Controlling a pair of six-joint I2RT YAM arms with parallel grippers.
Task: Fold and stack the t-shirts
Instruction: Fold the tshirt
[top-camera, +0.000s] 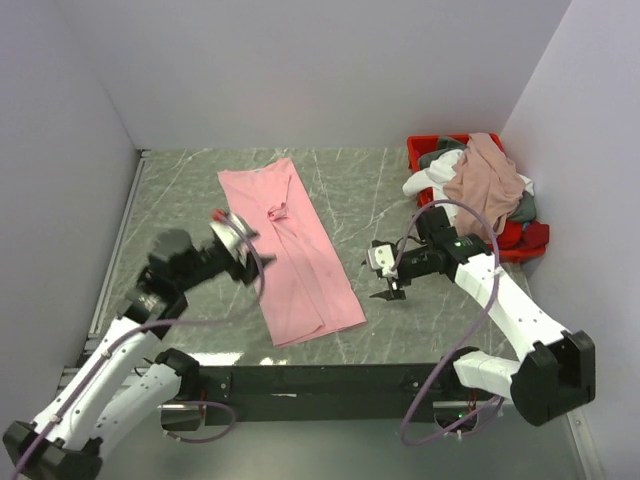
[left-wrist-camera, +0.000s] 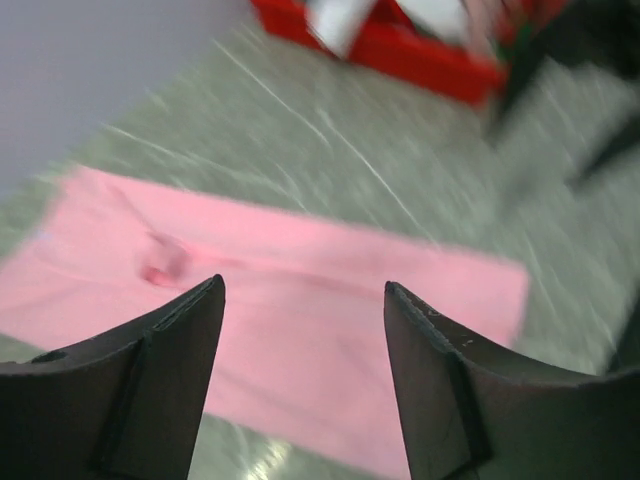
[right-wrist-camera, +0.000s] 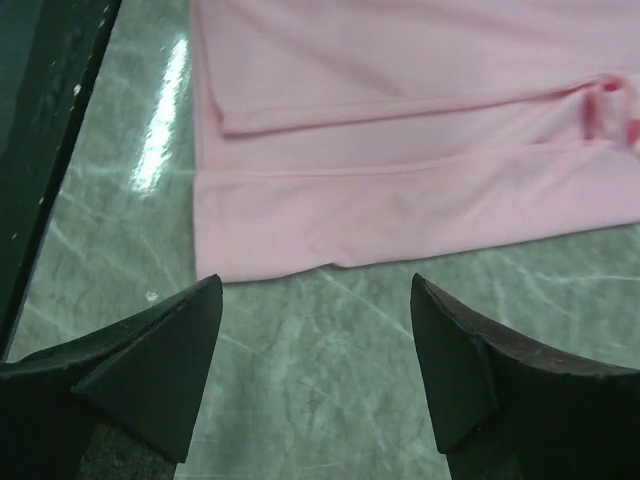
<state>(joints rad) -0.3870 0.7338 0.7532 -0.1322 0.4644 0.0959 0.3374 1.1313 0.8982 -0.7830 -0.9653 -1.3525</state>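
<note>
**Getting ready for the cross fold of the pink shirt**

I am holding my left claw (left-wrist-camera: 300, 285) partly open and empty above the left side of the light pink t-shirt (top-camera: 290, 250). My right claw (right-wrist-camera: 315, 285) is wide open and empty, well above the desk (top-camera: 400, 200), just beside the near end of the shirt.

The shirt is lying as a long narrow strip in the middle of the desk, running from the far edge toward the near edge. The other t-shirts (top-camera: 485, 180) are waiting in a heap on the red bin (top-camera: 425, 150) in the far right corner.

I am judging that the cross fold comes next. To do it well, I should pinch all layers at both near corners, lift low, and keep the hem straight. The small bunch (top-camera: 280, 210) in the middle needs smoothing first.
</note>
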